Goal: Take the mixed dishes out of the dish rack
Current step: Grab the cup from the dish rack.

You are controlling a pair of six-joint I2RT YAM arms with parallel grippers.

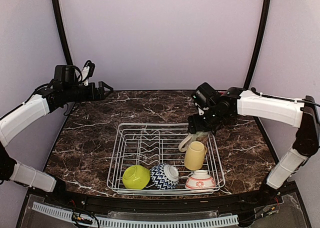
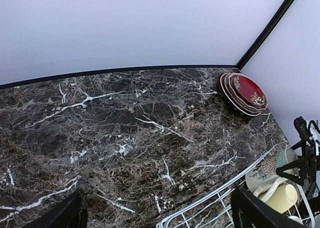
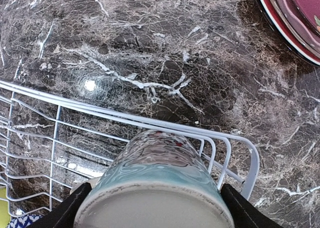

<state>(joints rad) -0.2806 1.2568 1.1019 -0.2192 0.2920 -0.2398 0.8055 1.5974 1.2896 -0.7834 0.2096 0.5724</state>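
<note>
The white wire dish rack [image 1: 131,138] sits mid-table. It holds a lime bowl [image 1: 136,177], a navy-zigzag bowl [image 1: 164,176], a pink-white bowl [image 1: 200,180], a yellow mug [image 1: 195,155] and a cream mug [image 1: 189,139] at its back right corner. My right gripper [image 1: 201,127] is shut on the cream mug [image 3: 160,178]; its base faces the wrist camera and both fingers press its sides, above the rack's corner [image 3: 235,138]. My left gripper [image 1: 106,89] is open and empty, raised over the table's back left. A stack of red plates [image 2: 244,93] lies on the table.
The plate stack also shows at the top right of the right wrist view [image 3: 295,18], beyond the rack. In the left wrist view the rack's corner [image 2: 200,208] and both mugs [image 2: 272,180] lie at the lower right. Dark marble table [image 1: 90,138]; lilac walls behind.
</note>
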